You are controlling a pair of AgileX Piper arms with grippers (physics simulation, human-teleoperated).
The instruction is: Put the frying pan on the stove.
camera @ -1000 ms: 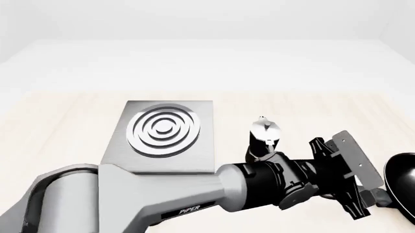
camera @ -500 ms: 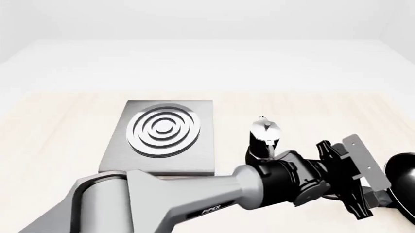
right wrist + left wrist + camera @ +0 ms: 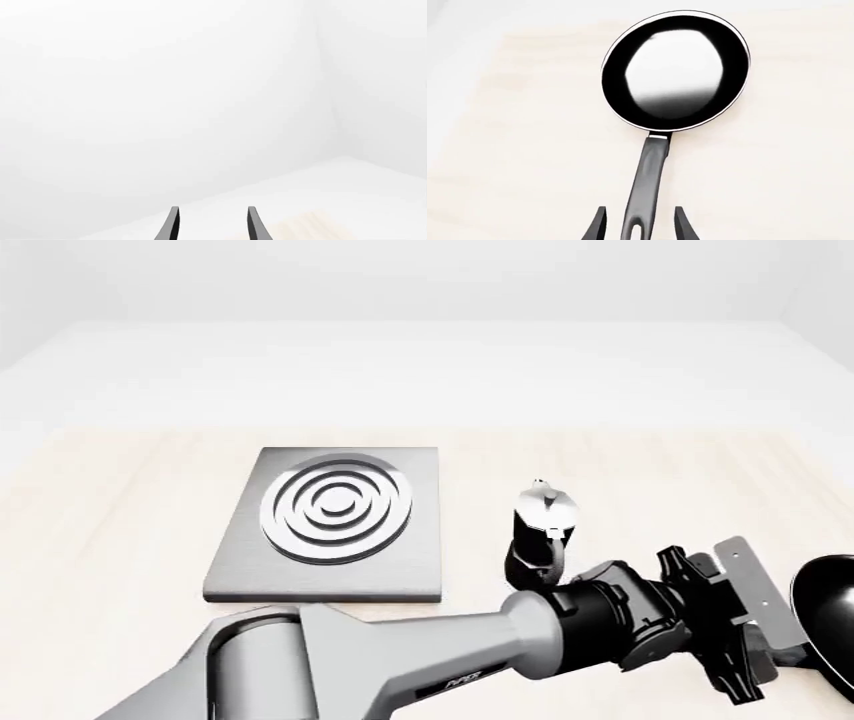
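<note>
**Lining up on the pan handle**

Reaching further right than a second ago, my left gripper straddles the frying pan handle, released. Pan sits at right, well apart from stove. Right gripper released, idle.

Frying pan flat (off stove)

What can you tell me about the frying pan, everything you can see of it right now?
The frying pan is round, shallow and black, with a thin pale rim and a glossy inside that reflects light. A long dark grey handle ends in an eyelet. It lies flat on the pale wooden table, far right in the front view. The left gripper is open, one finger on each side of the handle's end, with gaps showing.
</note>
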